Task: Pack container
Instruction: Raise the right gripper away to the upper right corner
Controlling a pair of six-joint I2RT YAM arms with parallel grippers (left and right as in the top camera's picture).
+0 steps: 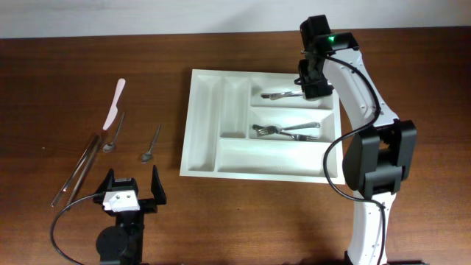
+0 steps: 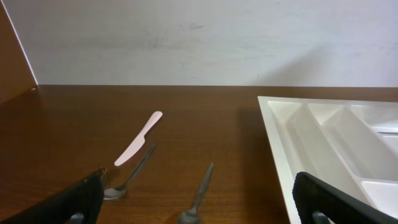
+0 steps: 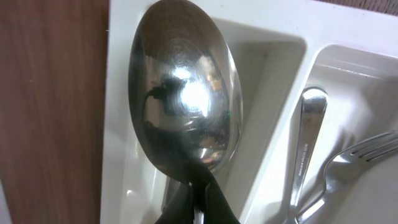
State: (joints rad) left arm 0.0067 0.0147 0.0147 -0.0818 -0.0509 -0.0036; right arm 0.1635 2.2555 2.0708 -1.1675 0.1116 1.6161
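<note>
white tray point(image 1: 202, 125) sits about mid-table point(image 1: 44, 88), a bit right of centre, long side running left to right. it has two narrow slots on its left side and three wide ones stacked on the right.

the right claw point(image 1: 309, 88) is at the right end of the far wide slot, jaws together and clamped on the handle of a spoon point(image 3: 183, 93). the bowl faces up and points along that slot away from the narrow ones. can't tell if it's touching the bottom. the middle wide slot next to it has forks point(image 1: 283, 131) lying lengthwise, kinda overlapping.

there's loose stuff on the table left of the tray, well apart from it. a pale knife point(image 1: 115, 101) is furthest back, and a long spoon point(image 1: 114, 136) is just in front of it. a small spoon point(image 1: 151, 143) is nearer the tray, and two thin sticks point(image 1: 77, 169) lie diagonal at the far left.

the left claw point(image 1: 133, 177) is near the front edge of the table, just in front of those, fingers point(image 2: 81, 199) spread wide apart. from its wrist cam you can see the knife, both loose spoons and the tray's left corner ahead of it.
</note>
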